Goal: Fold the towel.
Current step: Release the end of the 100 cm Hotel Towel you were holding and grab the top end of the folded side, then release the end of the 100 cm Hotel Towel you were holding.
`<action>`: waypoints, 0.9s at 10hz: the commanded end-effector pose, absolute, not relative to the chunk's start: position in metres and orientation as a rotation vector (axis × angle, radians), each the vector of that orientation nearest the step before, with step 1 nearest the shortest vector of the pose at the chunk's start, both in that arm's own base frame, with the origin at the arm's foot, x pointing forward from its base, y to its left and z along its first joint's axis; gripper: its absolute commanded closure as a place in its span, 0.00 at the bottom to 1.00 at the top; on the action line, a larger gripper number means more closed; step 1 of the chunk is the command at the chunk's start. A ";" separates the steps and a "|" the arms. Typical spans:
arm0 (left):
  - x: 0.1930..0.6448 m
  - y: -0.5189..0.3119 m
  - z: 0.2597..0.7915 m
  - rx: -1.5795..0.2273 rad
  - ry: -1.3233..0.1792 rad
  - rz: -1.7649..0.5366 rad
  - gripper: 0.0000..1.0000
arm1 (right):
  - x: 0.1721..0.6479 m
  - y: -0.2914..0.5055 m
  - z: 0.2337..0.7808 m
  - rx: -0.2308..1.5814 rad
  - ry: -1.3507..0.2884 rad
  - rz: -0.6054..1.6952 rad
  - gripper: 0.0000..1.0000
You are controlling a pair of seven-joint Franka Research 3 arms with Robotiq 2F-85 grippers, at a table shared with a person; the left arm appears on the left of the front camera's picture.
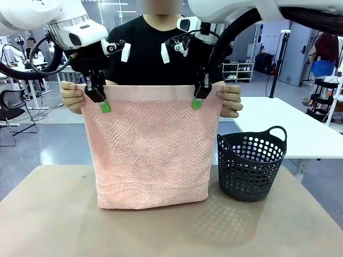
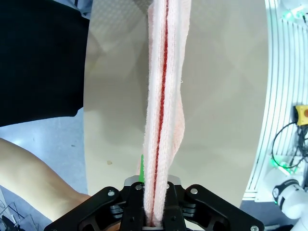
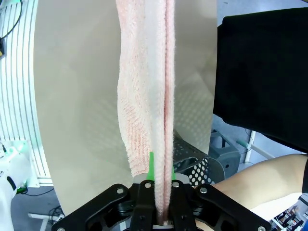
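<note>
1. The towel hangs upright just beside the basket, on the side toward the robot's left. Its bottom edge rests on the table near the basket's base, and its plain top band is well above the basket's handles.
2. The left gripper is clamped on the top band near the corner farther from the basket, green pads pressed against the cloth.
3. In the left wrist view the left gripper pinches two layers of towel, which run away from its fingers edge-on.
4. The right gripper is clenched on the top band near the corner closer to the basket, higher than the basket's rim.
5. In the right wrist view the right gripper squeezes the towel. The basket's perforated wall shows just beside the hanging cloth.
6. The person's farther hand grips the towel's top corner away from the basket, just outside the left gripper.
7. The person's nearer hand grips the top corner on the basket's side, just outside the right gripper and above the basket.
</note>
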State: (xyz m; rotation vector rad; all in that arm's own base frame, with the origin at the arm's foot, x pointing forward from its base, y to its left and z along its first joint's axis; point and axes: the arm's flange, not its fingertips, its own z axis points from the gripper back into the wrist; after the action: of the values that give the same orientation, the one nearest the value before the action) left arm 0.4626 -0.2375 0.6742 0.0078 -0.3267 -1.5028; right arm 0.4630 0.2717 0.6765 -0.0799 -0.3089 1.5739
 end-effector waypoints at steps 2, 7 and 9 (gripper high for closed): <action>0.462 -0.237 0.675 0.015 -0.325 -1.505 0.97 | 0.463 0.272 0.677 -0.080 -0.309 1.574 1.00; 0.462 -0.237 0.675 0.015 -0.325 -1.505 0.97 | 0.463 0.272 0.677 -0.080 -0.309 1.574 1.00; 0.462 -0.237 0.675 0.015 -0.325 -1.505 0.97 | 0.463 0.272 0.677 -0.080 -0.309 1.574 1.00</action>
State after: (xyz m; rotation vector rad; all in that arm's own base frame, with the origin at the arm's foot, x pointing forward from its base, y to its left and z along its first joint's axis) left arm 0.4625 -0.2383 0.6737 0.0075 -0.3259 -1.5042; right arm 0.4630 0.2721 0.6762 -0.0796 -0.3083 1.5746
